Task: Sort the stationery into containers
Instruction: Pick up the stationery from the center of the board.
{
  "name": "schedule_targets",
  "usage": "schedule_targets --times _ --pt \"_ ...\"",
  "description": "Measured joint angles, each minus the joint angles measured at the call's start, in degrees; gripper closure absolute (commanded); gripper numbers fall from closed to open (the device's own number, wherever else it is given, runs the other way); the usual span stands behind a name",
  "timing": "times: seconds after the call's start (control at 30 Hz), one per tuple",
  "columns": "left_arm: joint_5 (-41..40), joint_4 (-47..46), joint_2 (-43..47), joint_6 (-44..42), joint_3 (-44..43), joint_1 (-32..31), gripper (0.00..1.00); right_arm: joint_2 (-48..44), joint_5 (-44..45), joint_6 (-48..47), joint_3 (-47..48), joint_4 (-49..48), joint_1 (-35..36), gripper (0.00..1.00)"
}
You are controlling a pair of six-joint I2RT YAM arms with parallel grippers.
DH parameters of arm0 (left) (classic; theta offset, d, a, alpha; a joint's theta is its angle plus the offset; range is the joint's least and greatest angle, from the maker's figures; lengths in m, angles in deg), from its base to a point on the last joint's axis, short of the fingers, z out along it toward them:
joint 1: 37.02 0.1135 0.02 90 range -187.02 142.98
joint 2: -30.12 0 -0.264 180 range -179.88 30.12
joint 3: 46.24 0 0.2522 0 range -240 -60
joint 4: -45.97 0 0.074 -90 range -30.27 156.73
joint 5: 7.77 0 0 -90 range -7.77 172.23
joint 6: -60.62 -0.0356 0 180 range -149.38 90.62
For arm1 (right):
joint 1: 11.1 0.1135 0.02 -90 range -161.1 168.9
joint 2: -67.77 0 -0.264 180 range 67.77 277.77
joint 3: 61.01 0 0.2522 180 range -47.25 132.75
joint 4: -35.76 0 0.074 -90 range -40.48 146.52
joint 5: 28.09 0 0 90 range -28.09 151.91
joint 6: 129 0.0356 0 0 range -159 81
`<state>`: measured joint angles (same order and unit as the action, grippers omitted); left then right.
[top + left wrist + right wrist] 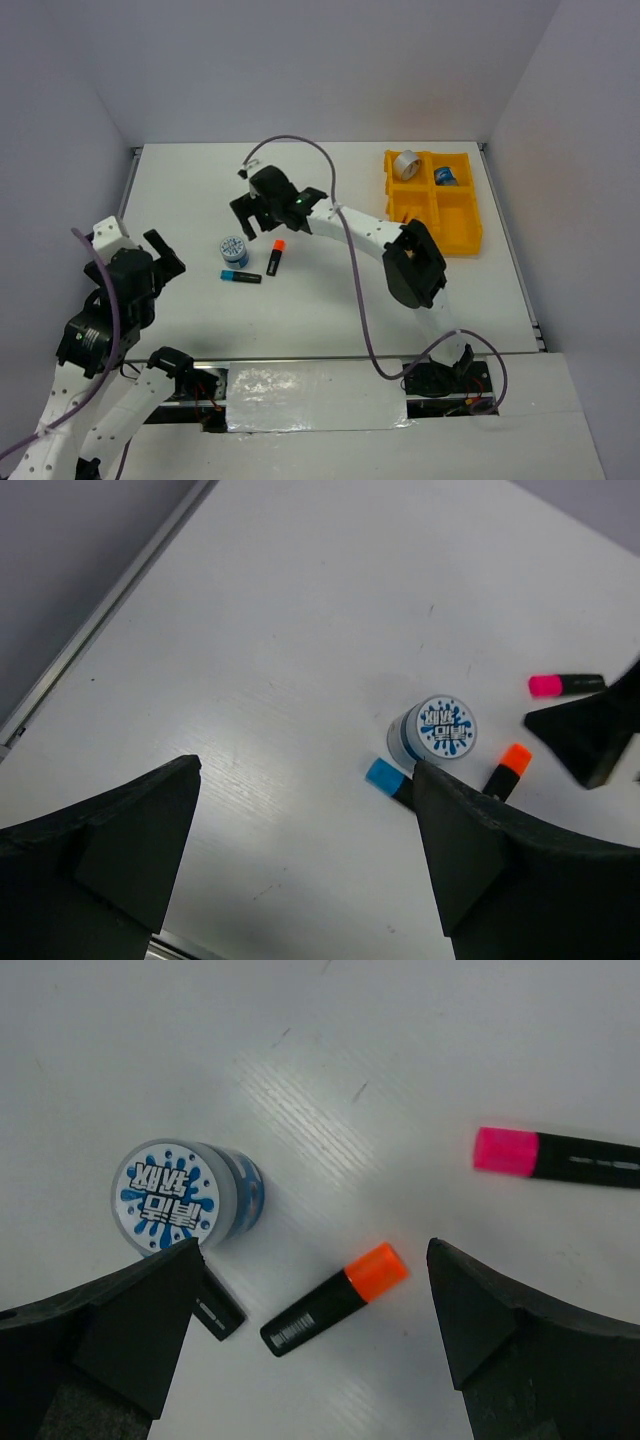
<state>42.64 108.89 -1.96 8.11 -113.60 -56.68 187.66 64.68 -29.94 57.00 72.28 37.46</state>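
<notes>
From above, the yellow tray sits at the far right of the table. It has four compartments. The silver tape ring is in its far-left one and a blue-white tape roll is beside it in the far-right one, which looks like one kind per compartment. The right gripper hangs spread wide over mid-table, probably lining up a pick. The left gripper, also wide open and empty, hangs back near its base, I'd guess to keep clear.

The left wrist view shows the unsorted group. A lidded tub stands on end, with the blue-capped highlighter touching its foot. The orange-capped highlighter is just beside them and the pink-capped highlighter farther off.

In the right wrist view the orange one lies between the parted jaws, and nothing is held.

That makes three highlighters, one roll, one tub and one ring. I see no pens.
</notes>
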Motion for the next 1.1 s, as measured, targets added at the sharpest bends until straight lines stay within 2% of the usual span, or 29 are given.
schedule_targets --times 0.1,0.23,0.6,0.8,0.87,0.93,0.97,1.07,1.1 --pt "-0.57 -0.02 3.23 0.17 -0.02 0.04 0.01 5.01 1.64 -1.51 3.67 -0.02 3.02 0.00" --pt "-0.31 -0.17 2.25 0.04 -0.02 0.04 0.01 9.44 2.95 -2.10 8.26 0.35 6.05 0.00" --pt "1.42 -0.85 0.07 -1.31 -0.02 0.04 0.01 10.97 -1.20 -1.27 9.38 -2.27 7.63 0.00" --pt "2.25 -1.27 0.07 -1.51 -0.02 0.04 0.01 15.02 -0.37 -1.42 11.06 -1.73 8.72 0.06" --pt "2.51 -1.27 0.07 -1.55 0.00 0.04 0.01 15.74 0.02 -1.36 11.06 -1.53 8.90 0.16" --pt "2.62 -1.33 0.07 -1.55 0.00 0.04 0.01 16.00 -0.07 -1.33 11.06 -1.53 8.96 0.36" --pt "2.73 -1.38 0.07 -1.55 0.00 0.04 0.01 16.00 -0.02 -1.31 11.04 -1.57 8.98 0.39" --pt "2.91 -1.53 0.07 -1.60 0.00 0.04 0.01 16.00 -0.74 -1.05 10.62 -2.51 9.07 0.62" --pt "2.93 -1.62 0.07 -1.62 0.00 0.04 0.01 15.98 -0.90 -1.03 10.32 -3.06 9.07 0.77"
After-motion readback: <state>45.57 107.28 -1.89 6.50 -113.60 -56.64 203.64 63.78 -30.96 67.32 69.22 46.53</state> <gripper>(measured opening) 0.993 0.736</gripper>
